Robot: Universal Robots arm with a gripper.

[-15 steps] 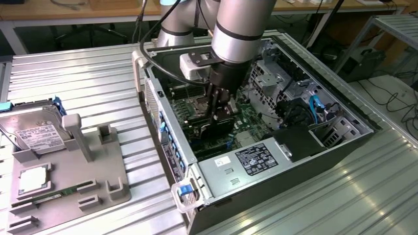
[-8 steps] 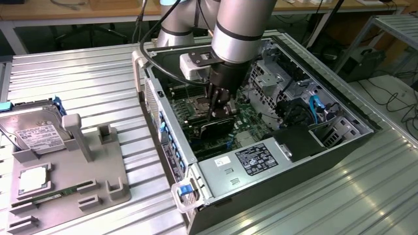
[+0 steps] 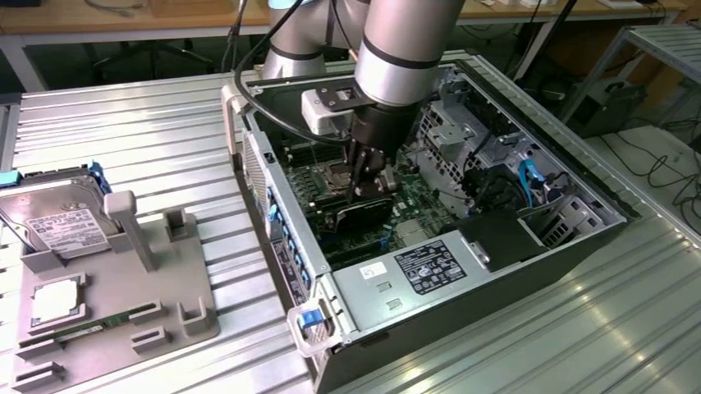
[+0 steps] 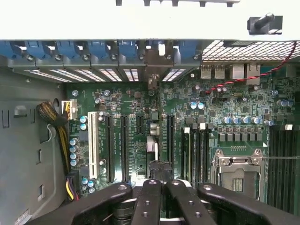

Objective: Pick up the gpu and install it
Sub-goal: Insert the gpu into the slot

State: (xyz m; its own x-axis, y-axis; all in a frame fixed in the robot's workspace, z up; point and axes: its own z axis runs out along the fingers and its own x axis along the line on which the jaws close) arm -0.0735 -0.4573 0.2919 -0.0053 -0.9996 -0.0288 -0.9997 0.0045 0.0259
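At centre frame, the black claw (image 3: 370, 182) is clamped on the thin black gpu card (image 3: 366, 215), held edge-down inside the open black computer case (image 3: 570, 246), apparently to meet a motherboard slot (image 4: 169, 140).

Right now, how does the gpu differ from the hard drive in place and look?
The gpu is inside the open computer case, over the motherboard; the hard drive sits outside it in the grey tray on the exterior view's left. The gpu is clamped in the shut gripper; the hard drive is untouched. The gpu shows a black cooler; the hard drive is silver with a white label. Both are computer parts.
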